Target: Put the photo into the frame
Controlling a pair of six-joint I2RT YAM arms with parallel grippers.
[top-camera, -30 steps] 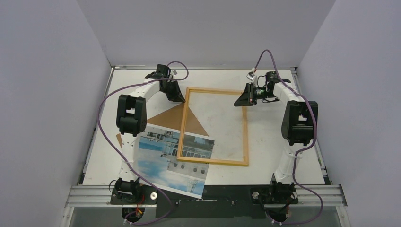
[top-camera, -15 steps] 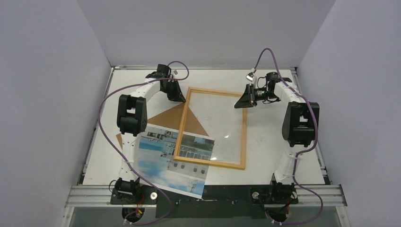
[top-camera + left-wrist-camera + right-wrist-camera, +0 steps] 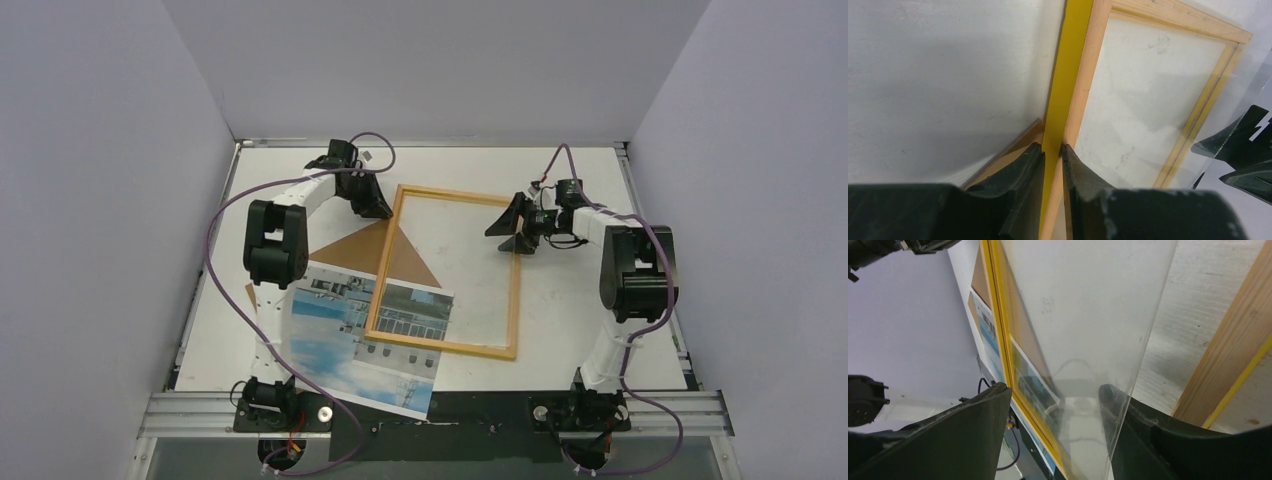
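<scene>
My left claw [image 3: 1050,150] sits narrow astride the frame [image 3: 1068,75] rail, likely steadying it; whether it pinches, I cannot tell. My right claw [image 3: 1054,387] gapes wide around the clear sheet [image 3: 1088,300]. The photo [image 3: 330,345] lies under the frame's near-left corner.

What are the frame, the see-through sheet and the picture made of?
The frame looks like unvarnished wood, grain showing, with one face painted yellow. The sheet is clear and glossy, probably plastic, possibly glass. The photo seems thin printed paper with a white margin.
</scene>
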